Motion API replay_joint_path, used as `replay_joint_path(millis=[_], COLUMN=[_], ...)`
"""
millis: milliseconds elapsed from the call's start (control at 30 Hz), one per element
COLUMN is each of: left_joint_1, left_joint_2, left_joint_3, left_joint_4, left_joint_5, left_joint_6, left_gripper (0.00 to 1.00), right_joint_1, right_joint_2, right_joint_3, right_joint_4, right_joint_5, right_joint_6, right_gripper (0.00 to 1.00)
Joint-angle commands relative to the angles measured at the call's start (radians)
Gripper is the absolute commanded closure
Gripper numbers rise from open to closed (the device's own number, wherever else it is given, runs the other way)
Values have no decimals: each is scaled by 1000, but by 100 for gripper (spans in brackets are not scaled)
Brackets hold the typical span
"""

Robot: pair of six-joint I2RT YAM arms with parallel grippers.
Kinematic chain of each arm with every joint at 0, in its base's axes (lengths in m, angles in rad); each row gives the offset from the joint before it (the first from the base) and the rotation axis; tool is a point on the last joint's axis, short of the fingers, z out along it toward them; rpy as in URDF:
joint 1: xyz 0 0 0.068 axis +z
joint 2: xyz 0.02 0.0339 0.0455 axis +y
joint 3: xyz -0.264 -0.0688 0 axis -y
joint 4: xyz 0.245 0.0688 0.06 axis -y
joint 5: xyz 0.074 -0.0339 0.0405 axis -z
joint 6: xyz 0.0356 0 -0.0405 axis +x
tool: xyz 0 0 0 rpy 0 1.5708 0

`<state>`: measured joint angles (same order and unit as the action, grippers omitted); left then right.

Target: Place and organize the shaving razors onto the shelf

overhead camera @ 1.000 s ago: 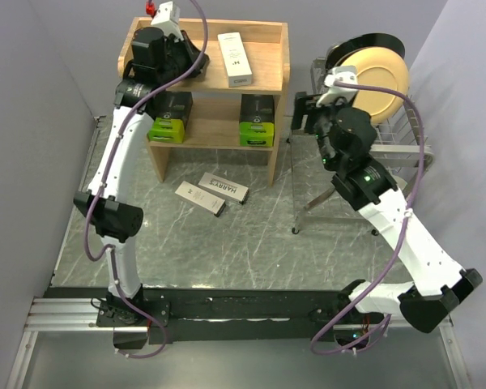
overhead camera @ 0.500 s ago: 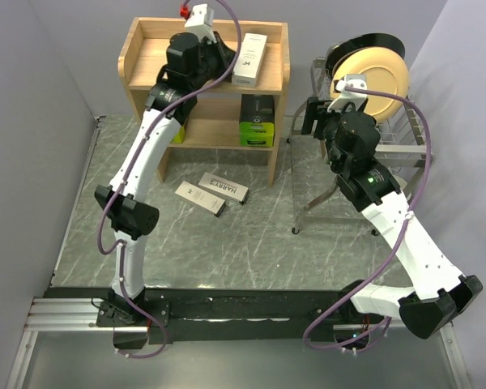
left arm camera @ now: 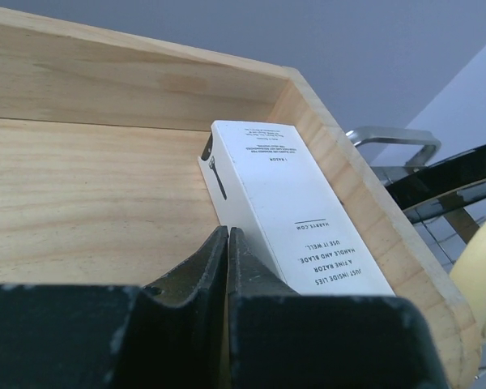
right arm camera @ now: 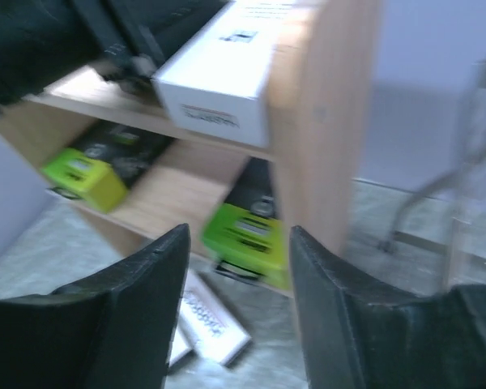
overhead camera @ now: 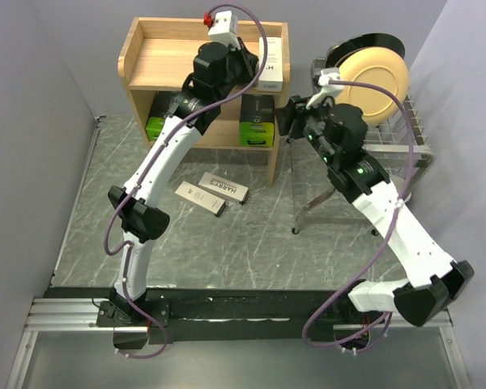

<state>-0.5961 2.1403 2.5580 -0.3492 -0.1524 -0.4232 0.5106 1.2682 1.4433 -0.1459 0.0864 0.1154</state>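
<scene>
The wooden shelf (overhead camera: 158, 69) stands at the back. One slim white razor box (overhead camera: 269, 65) lies on its top tier against the right rim, and it also shows in the left wrist view (left arm camera: 296, 203). My left gripper (left arm camera: 228, 231) is shut and empty, its tips pressed against that box's left side. Two black-and-green packs (overhead camera: 257, 121) (overhead camera: 155, 126) stand on the lower tier. Two slim grey boxes (overhead camera: 224, 188) (overhead camera: 200, 199) lie on the floor in front of the shelf. My right gripper (right arm camera: 239, 235) is open and empty, just right of the shelf's side panel (right arm camera: 324, 121).
A wire dish rack (overhead camera: 389, 142) holding a tan plate (overhead camera: 377, 77) and a dark plate stands to the right of the shelf, behind my right arm. Grey walls close in on the left and the back.
My left gripper has swept right across the top tier, pushing the white box to the right rim. My right gripper has moved left toward the shelf's side.
</scene>
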Motion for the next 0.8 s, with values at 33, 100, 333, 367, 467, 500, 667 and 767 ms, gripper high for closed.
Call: replay_joint_path(millis=[33, 100, 333, 367, 467, 500, 667, 767], left_joint_1=[-42, -42, -30, -25, -13, -10, 9, 13], left_joint_2=[15, 3, -40, -48, -75, -85, -172, -265], left_joint_3=[-5, -21, -56, -71, -94, -100, -137, -188], left_joint_4=[-68, -70, -86, -88, -96, -97, -103, -91], left_joint_5=[-122, -150, -208, -213, -225, -226, -269, -279], left_joint_6=[11, 18, 24, 24, 26, 27, 55, 101], left_gripper=[90, 89, 78, 76, 71, 70, 64, 59], right_joint_1=[35, 51, 51, 52, 48, 46, 48, 52], right_joint_2=[98, 128, 255, 263, 293, 299, 295, 255], right_joint_3=[133, 179, 295, 310, 338, 341, 345, 307], right_joint_4=[63, 68, 68, 69, 72, 75, 74, 72], right_joint_5=[-13, 21, 133, 150, 164, 167, 102, 70], right_joint_6=[84, 84, 109, 102, 90, 92, 90, 86], right_gripper=[50, 52, 64, 64, 65, 65, 66, 66])
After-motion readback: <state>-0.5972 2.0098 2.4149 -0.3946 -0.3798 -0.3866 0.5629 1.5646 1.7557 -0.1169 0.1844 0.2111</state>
